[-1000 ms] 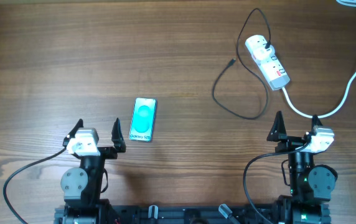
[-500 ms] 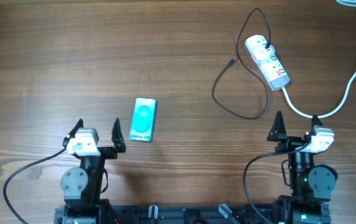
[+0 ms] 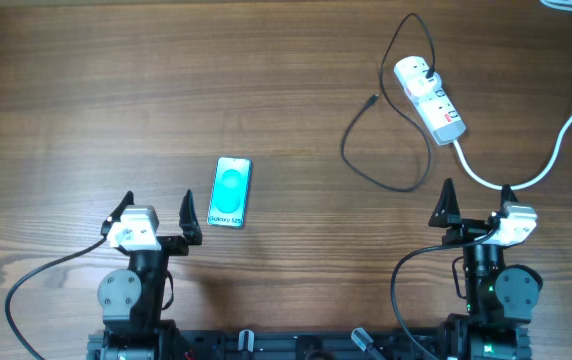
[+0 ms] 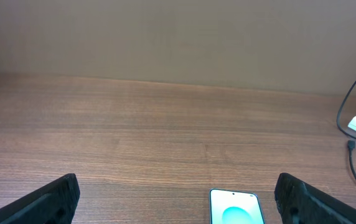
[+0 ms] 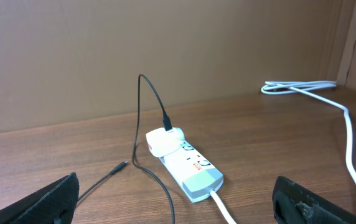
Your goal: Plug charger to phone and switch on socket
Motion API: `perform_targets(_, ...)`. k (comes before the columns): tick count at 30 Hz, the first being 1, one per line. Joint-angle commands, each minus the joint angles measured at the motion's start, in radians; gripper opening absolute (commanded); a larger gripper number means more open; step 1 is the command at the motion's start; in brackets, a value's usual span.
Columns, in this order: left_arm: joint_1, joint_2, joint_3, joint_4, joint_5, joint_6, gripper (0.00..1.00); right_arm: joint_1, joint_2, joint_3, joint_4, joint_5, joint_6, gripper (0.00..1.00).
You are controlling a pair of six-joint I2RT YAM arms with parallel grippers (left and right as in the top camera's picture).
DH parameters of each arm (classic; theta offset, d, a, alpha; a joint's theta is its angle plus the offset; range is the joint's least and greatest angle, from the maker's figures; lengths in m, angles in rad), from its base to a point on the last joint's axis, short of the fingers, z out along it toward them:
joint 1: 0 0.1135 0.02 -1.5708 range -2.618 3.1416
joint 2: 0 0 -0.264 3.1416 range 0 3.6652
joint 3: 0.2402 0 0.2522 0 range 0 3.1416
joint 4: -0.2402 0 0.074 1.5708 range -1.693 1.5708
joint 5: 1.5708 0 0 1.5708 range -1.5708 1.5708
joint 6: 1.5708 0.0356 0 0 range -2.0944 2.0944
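The phone [image 3: 231,192] lies flat on the table with its cyan screen up, just right of and beyond my left gripper [image 3: 156,209]; its top edge shows in the left wrist view [image 4: 236,208]. The white socket strip [image 3: 431,98] lies at the far right, with the charger's white plug [image 5: 164,140] seated in its far end. The thin black charger cable [image 3: 386,180] loops across the table and its connector [image 3: 371,100] lies free on the wood, also in the right wrist view [image 5: 123,165]. My right gripper [image 3: 476,199] is near the front edge, well short of the socket [image 5: 190,168]. Both grippers are open and empty.
The socket's thick white lead [image 3: 556,140] curves from the strip past my right gripper and off the far right edge; it also shows in the right wrist view [image 5: 346,134]. A plain wall stands behind the table.
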Motion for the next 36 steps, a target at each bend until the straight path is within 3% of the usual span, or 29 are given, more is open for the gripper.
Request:
perform_targets(1,-0.005,-0.002,-0.016,0.005,0.015,0.019,1.0,-0.005,-0.014,-0.002,0.002,0.009,0.002,1.0)
perform_targets(17,-0.004,-0.002,-0.016,0.005,0.006,0.02,1.0,-0.005,-0.014,-0.002,0.001,0.009,0.002,1.0)
perform_targets(19,-0.005,-0.002,-0.016,0.06,-0.002,0.019,1.0,-0.005,-0.014,-0.002,0.002,0.009,0.002,1.0)
perform_targets(23,-0.005,-0.001,-0.008,0.19,0.153,0.018,1.0,-0.005,-0.014,-0.002,0.002,0.009,0.002,1.0)
perform_targets(26,-0.003,0.013,0.033,0.174,0.159,-0.062,1.0,-0.005,-0.014,-0.002,0.001,0.009,0.002,1.0)
perform_targets(36,-0.004,0.286,0.283,-0.112,0.162,-0.091,1.0,-0.005,-0.014,-0.002,0.002,0.009,0.003,1.0)
